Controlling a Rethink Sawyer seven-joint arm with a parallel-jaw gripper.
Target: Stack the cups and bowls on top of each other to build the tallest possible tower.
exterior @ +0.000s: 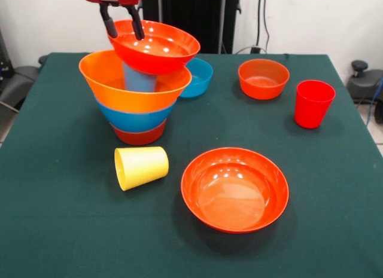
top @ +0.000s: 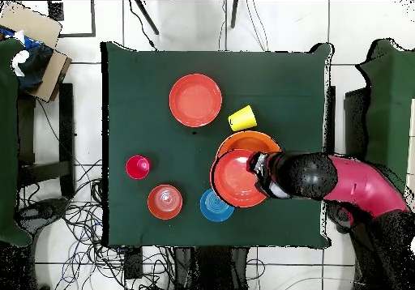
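1. The tower (exterior: pixel 135 101) stands at the bench's (exterior: pixel 60 230) far left in the front view: red-orange, blue and big orange bowls nested, a light blue cup (exterior: pixel 139 79) inside.
2. The gripper (exterior: pixel 122 25) pinches the rim of a shallow red bowl (exterior: pixel 157 46), tilted over the cup.
3. Glossy plastic is probably light, stiff, slippery; the rim suits gripping.
4. Loose: three bowls, two cups.
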